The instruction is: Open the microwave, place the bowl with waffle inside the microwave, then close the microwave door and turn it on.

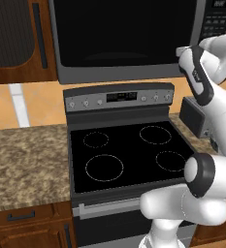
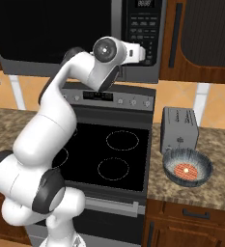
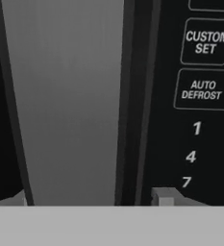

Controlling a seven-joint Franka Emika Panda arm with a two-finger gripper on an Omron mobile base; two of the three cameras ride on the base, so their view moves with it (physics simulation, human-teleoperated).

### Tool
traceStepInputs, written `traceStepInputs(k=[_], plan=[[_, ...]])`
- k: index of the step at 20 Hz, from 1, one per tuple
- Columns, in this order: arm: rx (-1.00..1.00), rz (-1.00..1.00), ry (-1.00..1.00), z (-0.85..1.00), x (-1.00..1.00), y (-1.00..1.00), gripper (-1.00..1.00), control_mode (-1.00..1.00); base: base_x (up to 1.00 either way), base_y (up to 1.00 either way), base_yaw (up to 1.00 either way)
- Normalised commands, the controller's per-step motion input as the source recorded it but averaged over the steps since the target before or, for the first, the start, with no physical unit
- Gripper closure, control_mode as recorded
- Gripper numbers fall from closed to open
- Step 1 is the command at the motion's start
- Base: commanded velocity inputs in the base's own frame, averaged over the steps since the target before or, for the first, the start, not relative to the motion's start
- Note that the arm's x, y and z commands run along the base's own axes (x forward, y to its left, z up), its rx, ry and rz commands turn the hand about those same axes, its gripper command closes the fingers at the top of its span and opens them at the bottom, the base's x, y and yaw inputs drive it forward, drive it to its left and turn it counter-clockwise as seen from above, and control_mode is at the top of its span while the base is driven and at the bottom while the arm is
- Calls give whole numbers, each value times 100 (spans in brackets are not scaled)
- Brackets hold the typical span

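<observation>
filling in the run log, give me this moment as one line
phase: reaching for door | gripper: jaws either side of grey vertical handle bar | dark grey microwave door: closed | ribbed dark grey bowl: on counter, waffle inside

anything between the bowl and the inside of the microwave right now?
Yes: the microwave door is shut, closing off the inside. The bowl with the waffle sits on the counter in front of the toaster. The gripper is up at the door's handle, fingers either side.

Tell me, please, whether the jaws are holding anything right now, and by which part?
Nothing is held yet. The gripper straddles the vertical handle of the microwave door, its jaws apart on either side, not visibly clamped.
</observation>
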Motion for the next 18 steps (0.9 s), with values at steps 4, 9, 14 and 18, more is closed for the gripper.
traceStepInputs(k=[4, 9, 14, 18], plan=[[0, 3, -4, -47, 100, 54, 100, -100, 0, 0, 0], [6, 14, 0, -31, 100, 78, 100, -100, 0, 0, 0], [11, 23, 0, -23, 100, 92, 100, -100, 0, 0, 0], [3, 28, 18, -2, 50, 100, 100, -100, 0, 0, 0]])
